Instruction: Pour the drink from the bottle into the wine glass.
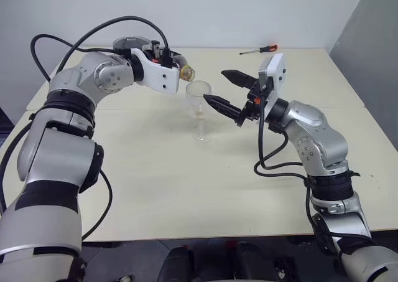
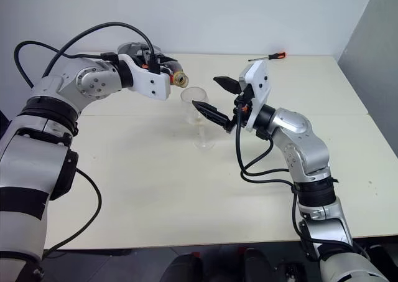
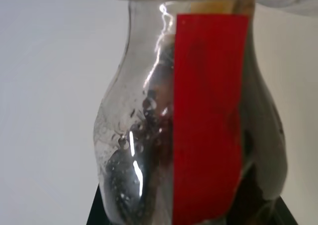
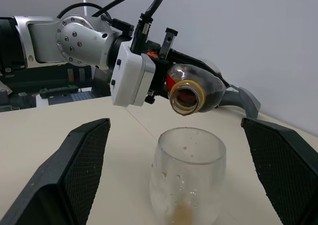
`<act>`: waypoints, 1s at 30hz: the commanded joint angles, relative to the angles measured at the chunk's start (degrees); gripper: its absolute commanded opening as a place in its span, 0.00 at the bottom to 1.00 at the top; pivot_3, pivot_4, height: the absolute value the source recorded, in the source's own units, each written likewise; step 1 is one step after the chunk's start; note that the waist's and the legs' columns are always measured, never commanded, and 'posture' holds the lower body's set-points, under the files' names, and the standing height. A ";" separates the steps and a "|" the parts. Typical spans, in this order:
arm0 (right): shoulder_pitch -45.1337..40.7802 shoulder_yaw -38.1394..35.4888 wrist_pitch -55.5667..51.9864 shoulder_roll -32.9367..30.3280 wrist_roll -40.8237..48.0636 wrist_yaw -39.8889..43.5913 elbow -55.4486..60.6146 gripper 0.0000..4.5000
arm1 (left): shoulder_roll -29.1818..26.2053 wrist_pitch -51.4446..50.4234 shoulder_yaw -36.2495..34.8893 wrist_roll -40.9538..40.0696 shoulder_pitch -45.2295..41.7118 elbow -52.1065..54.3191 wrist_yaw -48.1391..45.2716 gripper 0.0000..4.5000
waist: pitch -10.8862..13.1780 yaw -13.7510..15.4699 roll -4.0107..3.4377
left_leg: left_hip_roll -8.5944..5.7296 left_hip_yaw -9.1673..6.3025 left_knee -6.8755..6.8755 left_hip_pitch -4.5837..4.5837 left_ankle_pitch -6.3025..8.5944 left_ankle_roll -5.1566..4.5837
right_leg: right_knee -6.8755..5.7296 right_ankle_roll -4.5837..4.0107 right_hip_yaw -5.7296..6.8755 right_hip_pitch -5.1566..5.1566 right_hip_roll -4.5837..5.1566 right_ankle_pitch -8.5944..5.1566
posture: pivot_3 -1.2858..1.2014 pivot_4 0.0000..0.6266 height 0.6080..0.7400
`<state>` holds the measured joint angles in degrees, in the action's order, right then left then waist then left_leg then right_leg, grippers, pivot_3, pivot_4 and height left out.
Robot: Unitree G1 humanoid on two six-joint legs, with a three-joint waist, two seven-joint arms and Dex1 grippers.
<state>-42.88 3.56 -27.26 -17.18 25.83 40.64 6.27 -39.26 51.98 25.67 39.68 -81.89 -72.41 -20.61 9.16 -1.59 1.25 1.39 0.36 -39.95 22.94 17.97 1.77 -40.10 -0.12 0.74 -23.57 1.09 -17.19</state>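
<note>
In the left eye view, the left gripper (image 1: 176,63) sat in the upper centre-left of the frame, its fingers clamped on the bottle (image 1: 183,66), which lay tipped almost level with its open yellow-rimmed mouth facing right, just above and to the left of the rim of the wine glass (image 1: 199,110). The glass stood upright on the pale table (image 1: 186,188) in the middle of the frame. To its right, the right gripper (image 1: 225,91) held its two black fingers wide apart, one fingertip just beside the bowl of the glass, the other higher and farther back. A red-handled screwdriver (image 1: 259,49) lay near the table's far edge, upper right of centre. The right eye view showed the same layout, with the bottle mouth close over the glass rim. In the left wrist view, the bottle filled the centre of the frame, its clear rounded body crossed by a red label strip (image 3: 208,120), with the drink (image 3: 159,135) showing dark behind the wet plastic. In the right wrist view, the glass stood at lower centre between the right gripper's spread fingers (image 4: 74,170), its bowl spotted with drops and a small pale-brown pool at the bottom, while the bottle's mouth hung just above its rim at upper centre, held by the left gripper.
</note>
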 commanded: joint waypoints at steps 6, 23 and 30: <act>-0.97 -0.54 1.23 0.06 -0.02 0.00 1.73 1.00 | -1.51 0.35 0.08 0.28 -3.44 0.48 2.30 0.25 | 0.00 0.00 0.00 | 0.00 0.00 0.00 0.00 0.00 0.00 | 0.00 0.00 0.00 0.00 0.00 0.00 | 0.52 0.24 1.00; -1.73 -0.79 1.87 0.05 -0.26 0.18 0.39 1.00 | -1.81 -0.07 1.46 2.01 -4.79 -0.17 3.99 0.25 | 0.00 -0.01 0.00 | 0.00 0.02 -0.01 0.00 0.00 0.01 | -0.01 0.00 0.00 -0.01 0.00 0.00 | 0.52 0.24 1.00; -1.71 -0.74 1.96 0.04 -0.20 0.19 0.35 1.00 | -1.80 -0.14 1.86 2.50 -5.51 -0.49 4.48 0.25 | 0.00 -0.01 0.00 | 0.00 0.02 -0.01 0.00 0.00 0.01 | -0.01 0.00 0.00 -0.01 0.00 0.00 | 0.52 0.24 1.00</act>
<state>-43.44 3.55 -26.80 -17.11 25.79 40.65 5.82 -40.00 51.73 27.90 42.69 -84.70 -73.79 -17.61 9.16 -1.60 1.25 1.39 0.38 -39.96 22.94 17.97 1.78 -40.12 -0.12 0.74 -23.57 1.10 -17.18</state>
